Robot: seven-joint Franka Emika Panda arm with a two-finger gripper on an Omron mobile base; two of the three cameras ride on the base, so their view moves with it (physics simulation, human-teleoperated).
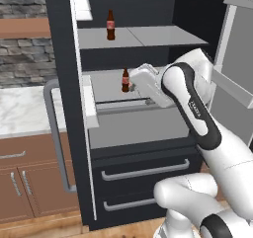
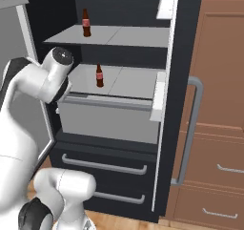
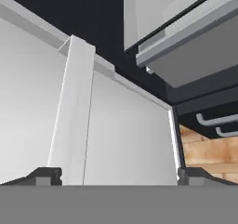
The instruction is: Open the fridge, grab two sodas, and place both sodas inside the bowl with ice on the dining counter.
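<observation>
Fridge (image 1: 148,133): black, doors swung open, grey-white shelves showing; two drawers at the bottom with grey bar handles. Sodas: one bottle (image 1: 110,24) upright on the upper shelf, toward its left; second bottle (image 1: 125,80) upright on the shelf below, just beside the arm's hand in the left base view. Claw (image 3: 119,176): spread wide, nothing between the fingertips (image 3: 44,175); faces the pale inner wall of a fridge door (image 3: 130,139). Wooden cabinets (image 2: 214,129) stand beside the fridge.
</observation>
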